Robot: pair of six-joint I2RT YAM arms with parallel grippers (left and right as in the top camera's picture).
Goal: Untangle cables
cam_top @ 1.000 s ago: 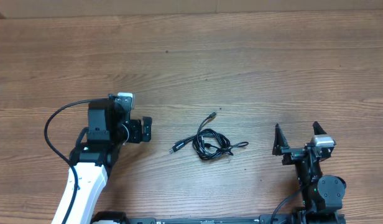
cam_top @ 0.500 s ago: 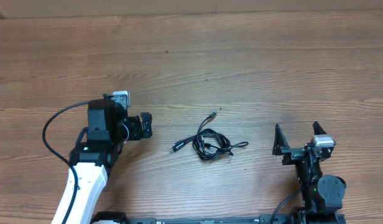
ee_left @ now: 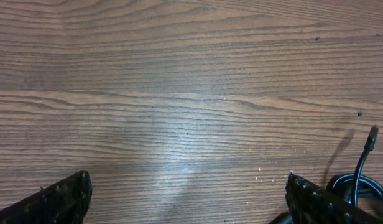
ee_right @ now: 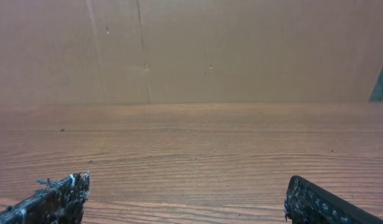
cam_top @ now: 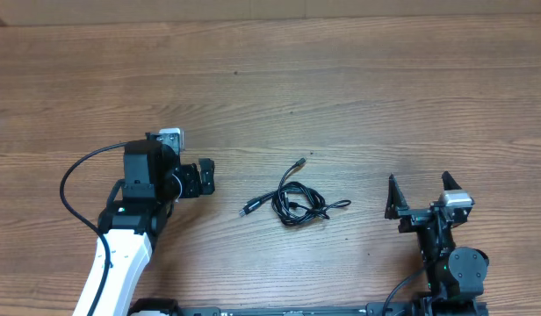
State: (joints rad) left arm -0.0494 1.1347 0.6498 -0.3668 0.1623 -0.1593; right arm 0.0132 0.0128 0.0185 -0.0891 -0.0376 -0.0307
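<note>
Cables (cam_top: 297,204) lie looped mid-frame on the counter (cam_top: 341,88), long axis roughly horizontal. They sit between two wide-open end effectors; the left end effector (cam_top: 206,178) appears slightly nearer than the right end effector (cam_top: 419,191).

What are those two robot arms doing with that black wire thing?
Nothing is being held right now. A small bundle of black cables lies tangled on the wooden table between the two arms. The left gripper is open beside it, not touching. The right gripper is open too, on the other side.
</note>
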